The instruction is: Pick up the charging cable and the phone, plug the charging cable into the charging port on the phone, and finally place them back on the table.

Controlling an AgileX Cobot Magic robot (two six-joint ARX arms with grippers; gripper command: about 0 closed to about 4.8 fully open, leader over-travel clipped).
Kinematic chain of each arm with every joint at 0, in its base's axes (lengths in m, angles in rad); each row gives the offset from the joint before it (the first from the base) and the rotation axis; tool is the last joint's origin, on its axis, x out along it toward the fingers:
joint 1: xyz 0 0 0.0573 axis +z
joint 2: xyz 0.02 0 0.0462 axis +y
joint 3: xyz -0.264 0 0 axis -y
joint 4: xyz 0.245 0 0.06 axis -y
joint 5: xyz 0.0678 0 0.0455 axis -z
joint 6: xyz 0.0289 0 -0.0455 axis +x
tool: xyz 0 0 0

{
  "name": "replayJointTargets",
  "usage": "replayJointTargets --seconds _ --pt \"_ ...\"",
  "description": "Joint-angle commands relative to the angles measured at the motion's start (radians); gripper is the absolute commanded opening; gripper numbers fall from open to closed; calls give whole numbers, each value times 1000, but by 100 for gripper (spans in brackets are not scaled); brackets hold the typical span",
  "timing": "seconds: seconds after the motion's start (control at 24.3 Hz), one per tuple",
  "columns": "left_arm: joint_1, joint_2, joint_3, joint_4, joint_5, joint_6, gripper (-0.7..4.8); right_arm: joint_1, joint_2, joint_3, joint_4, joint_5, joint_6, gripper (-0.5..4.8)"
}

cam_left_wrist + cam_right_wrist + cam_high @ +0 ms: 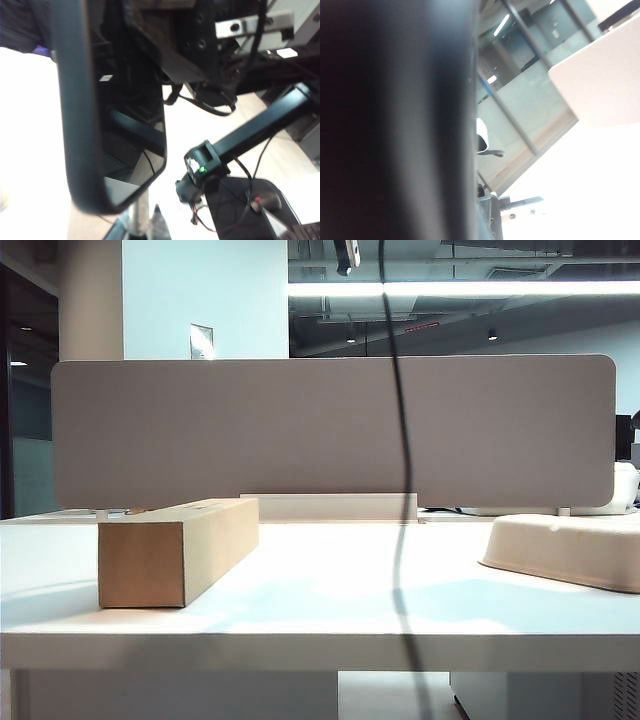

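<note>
Hanging in front of the table (320, 635), the charging cable (400, 500) runs from above the frame down past the desk edge; its plug is not visible. The phone (107, 125) fills the left wrist view, lifted and apparently pinched by the left gripper, whose jaws are unseen. A dark blurred mass fills the right wrist view; the right gripper reads as pressed together, contents untellable. Judged status: pickup done; plugging unconfirmed; placing back outstanding. Also present: cardboard box (175, 550), cream upturned tray.
</note>
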Motion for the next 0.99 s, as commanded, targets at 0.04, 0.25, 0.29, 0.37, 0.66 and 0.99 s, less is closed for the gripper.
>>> replayJointTargets --seconds 0.04,0.25,0.29,0.37,0.66,0.99 --pt "-2 -10 7 100 13 -49 -6 19 5 0 -24 -31 -26 -4" --pt "0 -10 7 31 6 -48 -4 26 6 0 -21 23 -53 -4" --pt "1 -10 6 0 -21 -48 -1 26 6 0 -21 36 -54 -4" --pt "8 -10 6 -48 -61 -45 21 26 6 0 -20 48 -57 -5" --pt "7 -10 6 -227 -123 65 93 25 6 0 -21 97 -85 -4" --pt "102 -24 8 -436 -121 109 213 25 26 0 -286 268 -190 -4"
